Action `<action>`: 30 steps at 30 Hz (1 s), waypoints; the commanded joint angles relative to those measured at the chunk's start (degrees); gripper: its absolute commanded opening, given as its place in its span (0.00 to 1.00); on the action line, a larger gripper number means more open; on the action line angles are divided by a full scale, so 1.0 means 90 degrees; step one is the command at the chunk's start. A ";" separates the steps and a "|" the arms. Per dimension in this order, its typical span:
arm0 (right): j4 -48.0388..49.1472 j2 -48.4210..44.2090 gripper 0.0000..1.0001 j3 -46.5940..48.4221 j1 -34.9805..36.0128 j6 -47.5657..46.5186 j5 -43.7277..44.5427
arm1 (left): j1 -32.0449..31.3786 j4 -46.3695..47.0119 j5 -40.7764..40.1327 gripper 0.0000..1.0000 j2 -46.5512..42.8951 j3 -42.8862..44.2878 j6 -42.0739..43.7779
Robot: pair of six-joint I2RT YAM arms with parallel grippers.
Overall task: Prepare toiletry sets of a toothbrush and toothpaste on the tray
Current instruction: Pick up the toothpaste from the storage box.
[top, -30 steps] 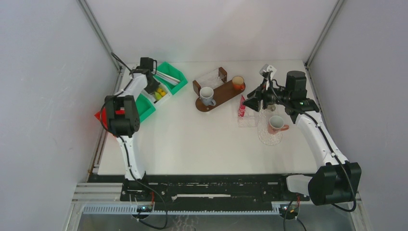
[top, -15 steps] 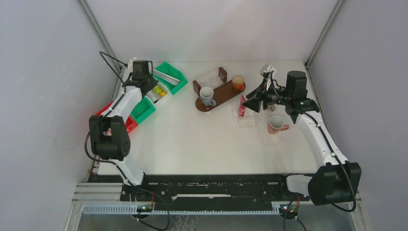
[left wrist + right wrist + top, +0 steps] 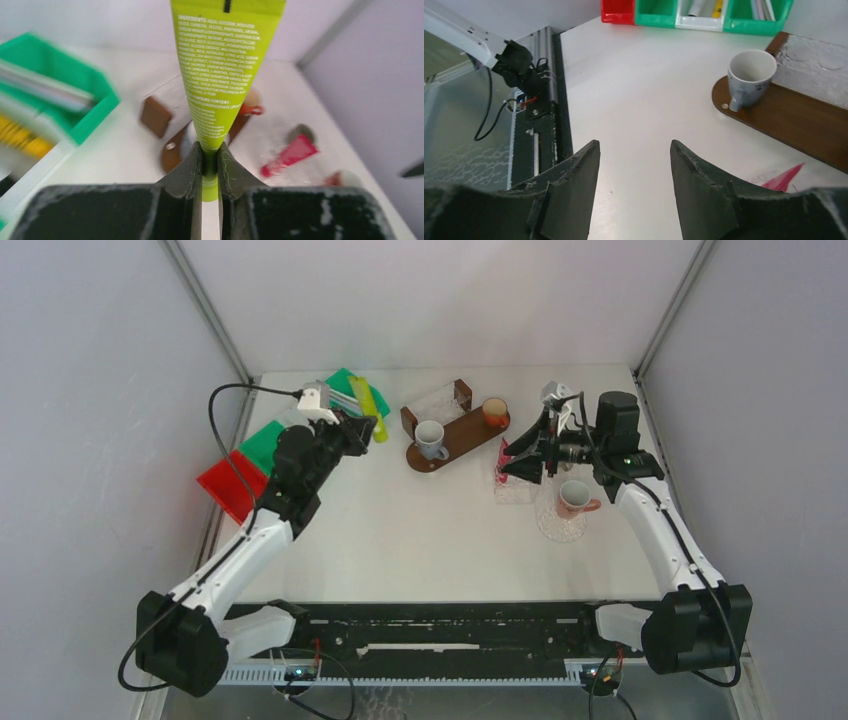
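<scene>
Our left tool (image 3: 209, 150) pinches the tube (image 3: 222, 70) (right tool (image 3: 634, 146) gapes empty); we should steer it steadily to the right tool.

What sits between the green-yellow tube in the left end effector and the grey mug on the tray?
In the top view, only bare table and the wooden tray's edge separate the tube from the grey mug.

My top camera overlooks the wooden tray (image 3: 465, 436) from high above; both wrist cameras face it, nearer, from opposite sides.
</scene>
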 commanded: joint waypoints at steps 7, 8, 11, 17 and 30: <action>0.1946 -0.0555 0.67 -0.0428 0.0182 0.1550 -0.1136 | -0.1536 0.2631 0.2538 0.06 -0.0121 -0.0341 0.0202; 0.2025 -0.0553 0.68 -0.0432 0.0222 0.1625 -0.1176 | -0.1708 0.2732 0.2648 0.06 0.0016 -0.0229 0.0185; 0.2146 -0.0583 0.72 -0.0433 0.0320 0.1713 -0.1235 | -0.2109 0.2883 0.2999 0.05 0.0388 0.0041 0.0107; 0.2267 -0.0657 0.76 -0.0433 0.0357 0.1799 -0.1358 | -0.2488 0.2893 0.3578 0.05 0.0880 0.0287 -0.0013; 0.1930 -0.0584 0.76 -0.0433 0.0898 0.1383 -0.1059 | -0.3013 0.3083 0.3815 0.04 0.1360 0.0503 -0.0154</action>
